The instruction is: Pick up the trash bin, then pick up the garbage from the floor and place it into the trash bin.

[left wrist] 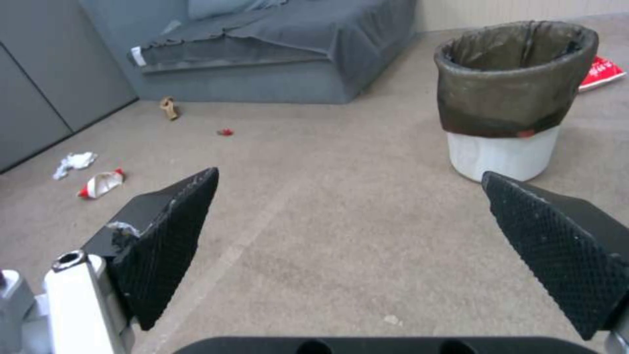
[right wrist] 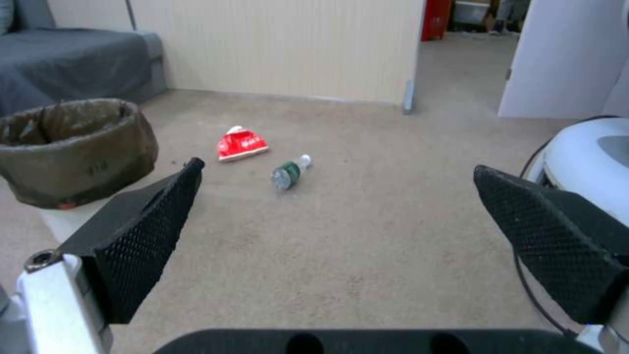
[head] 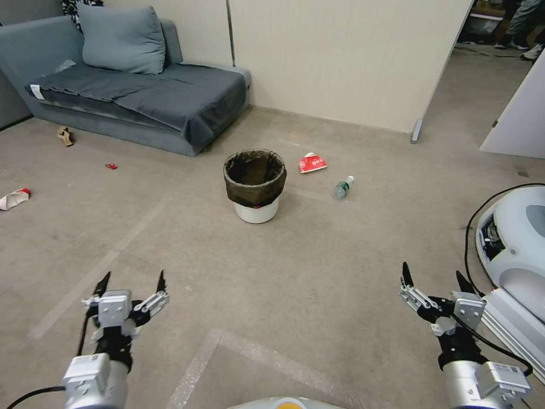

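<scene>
The trash bin [head: 255, 184] [left wrist: 508, 98] [right wrist: 72, 147], white with a dark bag folded over its rim, stands upright on the carpet ahead of me. Garbage lies around it: a flattened red-and-white cup [head: 311, 163] [right wrist: 241, 144] and a green-labelled bottle [head: 343, 187] [right wrist: 288, 172] to its right. Far left lie a crumpled cup [head: 14, 199] [left wrist: 101, 183], a red scrap [head: 110, 166] [left wrist: 225, 132], brown paper [head: 66, 136] [left wrist: 170, 107] and white tissue [left wrist: 74, 162]. My left gripper [head: 131, 280] [left wrist: 351, 179] and right gripper [head: 434, 275] [right wrist: 337, 169] hover open and empty, well short of the bin.
A grey sofa [head: 142, 91] with a cushion stands at the back left against the wall. A white round machine [head: 514, 238] with a black cable sits at the right. An open doorway [head: 494, 62] lies at the back right. Open carpet spreads between me and the bin.
</scene>
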